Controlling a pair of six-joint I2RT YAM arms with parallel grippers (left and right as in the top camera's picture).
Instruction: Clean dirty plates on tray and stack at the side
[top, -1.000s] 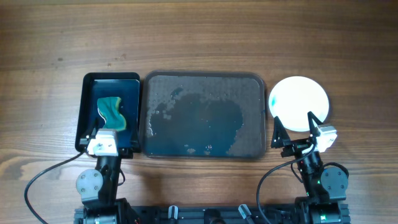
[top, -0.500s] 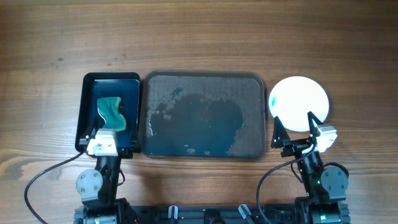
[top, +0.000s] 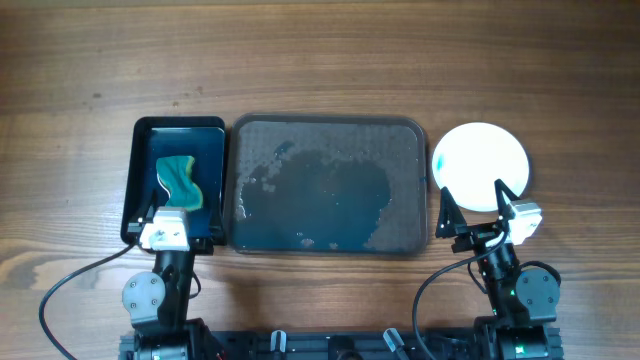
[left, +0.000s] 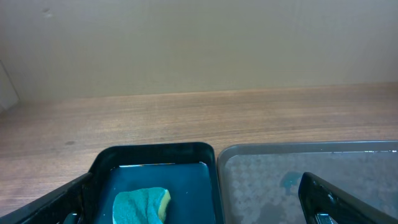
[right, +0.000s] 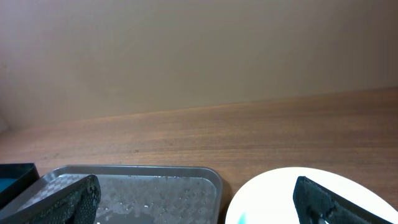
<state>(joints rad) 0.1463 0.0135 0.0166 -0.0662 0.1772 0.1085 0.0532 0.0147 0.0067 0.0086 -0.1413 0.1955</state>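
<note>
The large brown-grey tray (top: 330, 150) lies mid-table, wet, with no plate on it; it also shows in the left wrist view (left: 311, 165) and the right wrist view (right: 155, 186). A round white plate (top: 482, 160) lies on the table right of the tray, with a small blue mark at its left edge. From above I cannot tell whether more plates lie under it. It also shows in the right wrist view (right: 280, 193). My right gripper (top: 475, 200) (right: 193, 208) is open and empty at the plate's near edge. My left gripper (top: 180, 218) (left: 193, 205) is open and empty.
A smaller glossy black tray (top: 145, 150) lies left of the big tray and holds a teal and yellow sponge (top: 180, 180) (left: 142, 204). My left gripper hovers at its near end. Bare wooden table (top: 320, 60) lies beyond.
</note>
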